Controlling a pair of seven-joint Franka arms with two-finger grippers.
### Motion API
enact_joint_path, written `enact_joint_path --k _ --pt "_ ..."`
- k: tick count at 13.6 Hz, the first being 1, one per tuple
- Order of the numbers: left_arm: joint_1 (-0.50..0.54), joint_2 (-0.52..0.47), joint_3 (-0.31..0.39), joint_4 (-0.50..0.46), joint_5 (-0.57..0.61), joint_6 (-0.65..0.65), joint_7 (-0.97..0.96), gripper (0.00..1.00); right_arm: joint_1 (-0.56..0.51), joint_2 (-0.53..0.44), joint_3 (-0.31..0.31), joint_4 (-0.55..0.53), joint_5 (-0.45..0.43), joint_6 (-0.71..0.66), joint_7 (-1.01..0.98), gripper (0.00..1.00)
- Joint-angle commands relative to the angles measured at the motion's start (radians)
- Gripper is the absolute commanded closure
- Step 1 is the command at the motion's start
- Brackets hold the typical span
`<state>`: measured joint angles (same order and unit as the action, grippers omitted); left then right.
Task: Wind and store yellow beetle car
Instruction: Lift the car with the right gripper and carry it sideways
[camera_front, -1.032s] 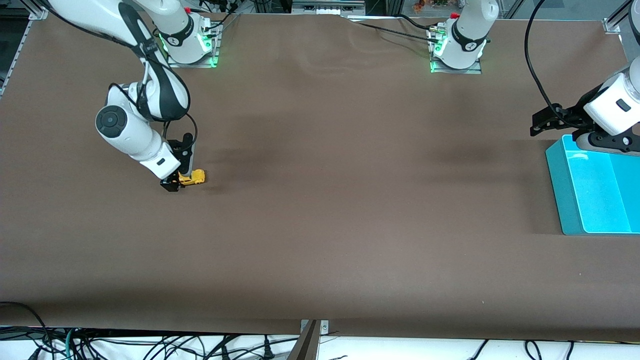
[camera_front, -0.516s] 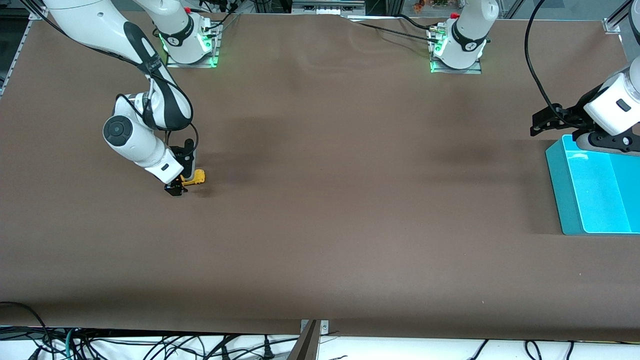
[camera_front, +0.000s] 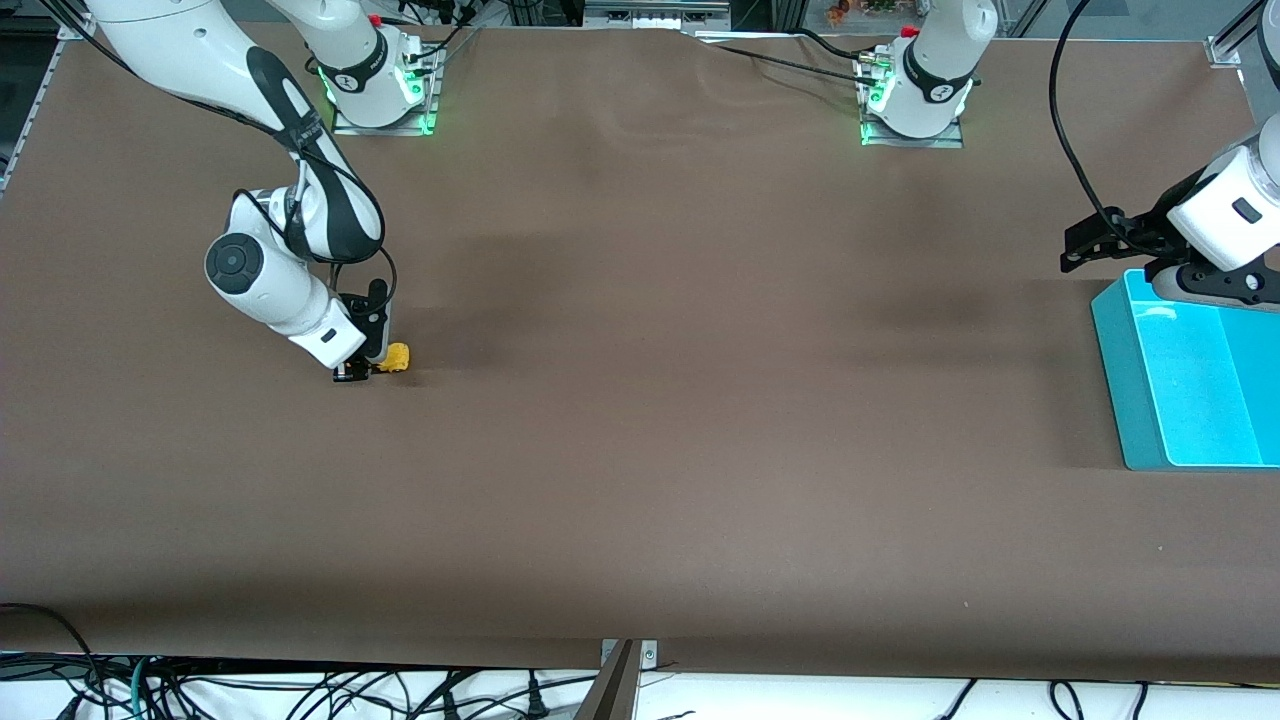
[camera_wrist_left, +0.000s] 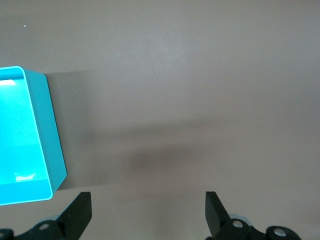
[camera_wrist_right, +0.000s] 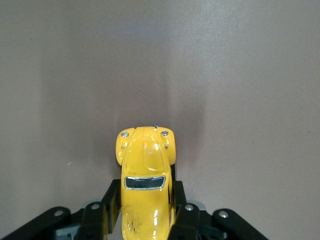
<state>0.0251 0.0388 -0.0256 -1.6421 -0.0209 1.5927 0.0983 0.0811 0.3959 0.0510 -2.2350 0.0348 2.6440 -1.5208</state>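
The yellow beetle car (camera_front: 392, 358) is on the brown table toward the right arm's end. My right gripper (camera_front: 362, 368) is shut on its sides, low at the table. In the right wrist view the car (camera_wrist_right: 146, 185) sits between the black fingers (camera_wrist_right: 101, 215), nose pointing away, with its dark window showing. My left gripper (camera_front: 1080, 252) is open and empty in the air beside the teal bin (camera_front: 1150, 400) at the left arm's end. Its fingertips (camera_wrist_left: 80, 212) show wide apart over bare table.
The teal bin also shows in the left wrist view (camera_wrist_left: 47, 135); the part of its inside in view holds nothing. Cables hang along the table edge nearest the front camera.
My right gripper has come down over the car and closed on it, so less of the car shows beside it in the front view. The left arm has not moved.
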Motion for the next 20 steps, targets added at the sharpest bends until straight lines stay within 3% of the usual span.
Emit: enact_joint_path --k 1,8,20 --pt "0.006 0.016 -0.002 0.034 0.010 -0.023 -0.006 0.00 -0.012 0.008 0.007 -0.005 0.020 0.013 -0.030 0.96" --pt "0.006 0.016 0.000 0.034 0.010 -0.023 -0.006 0.00 -0.076 0.003 0.004 -0.034 0.020 0.005 -0.162 0.96" --pt "0.006 0.016 0.000 0.034 0.009 -0.025 -0.006 0.00 -0.236 0.023 -0.119 -0.028 0.028 -0.029 -0.527 0.96"
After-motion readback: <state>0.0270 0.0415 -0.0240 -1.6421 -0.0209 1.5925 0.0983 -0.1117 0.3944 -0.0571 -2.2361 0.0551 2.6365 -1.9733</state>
